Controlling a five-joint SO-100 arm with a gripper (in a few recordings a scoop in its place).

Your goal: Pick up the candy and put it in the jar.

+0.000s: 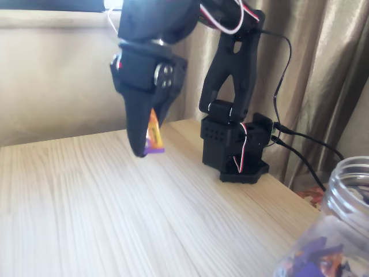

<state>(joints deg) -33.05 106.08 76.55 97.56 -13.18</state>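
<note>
My black gripper (147, 138) hangs above the wooden table (104, 208) at the upper left of the fixed view, fingers pointing down. It is shut on the candy (154, 137), whose purple and orange wrapper pokes out between the fingers, clear of the table top. The jar (340, 231), clear plastic with a threaded rim, stands at the bottom right corner, close to the camera and partly cut off. Purple and orange wrappers show through its wall. The gripper is well to the left of the jar and farther back.
The arm's black base (239, 153) is mounted at the table's far right edge, with cables (300, 144) trailing off to the right. Beige curtains hang behind the table. Light wood stretches between the gripper and the jar.
</note>
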